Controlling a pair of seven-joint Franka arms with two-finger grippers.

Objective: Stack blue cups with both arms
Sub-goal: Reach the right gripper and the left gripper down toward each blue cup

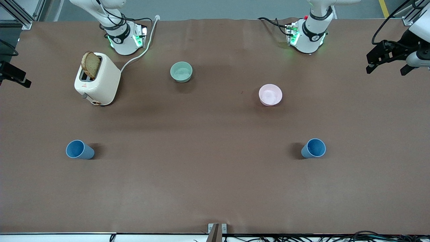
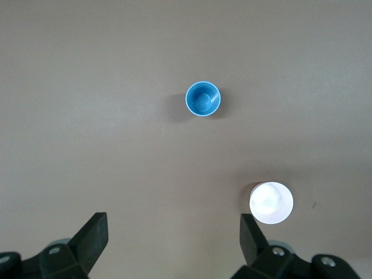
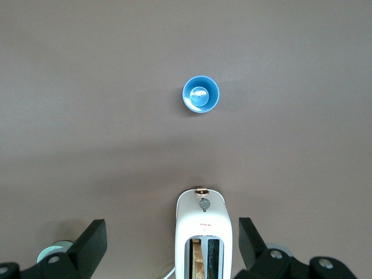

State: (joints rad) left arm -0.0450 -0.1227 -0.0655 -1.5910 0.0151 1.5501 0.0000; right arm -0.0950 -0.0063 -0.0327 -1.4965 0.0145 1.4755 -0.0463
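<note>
Two blue cups stand upright on the brown table, both nearer the front camera than the bowls. One cup (image 1: 80,150) is toward the right arm's end and shows in the right wrist view (image 3: 201,94). The other cup (image 1: 313,148) is toward the left arm's end and shows in the left wrist view (image 2: 203,99). My left gripper (image 1: 386,69) hangs high over the left arm's end of the table, open and empty (image 2: 172,232). My right gripper (image 1: 13,74) is high over the toaster, open and empty (image 3: 172,233).
A white toaster (image 1: 98,79) with a slice of bread sticks up near the right arm's base; its cord runs to the table's edge. A pale green bowl (image 1: 181,71) and a pink bowl (image 1: 270,94) sit between the bases and the cups.
</note>
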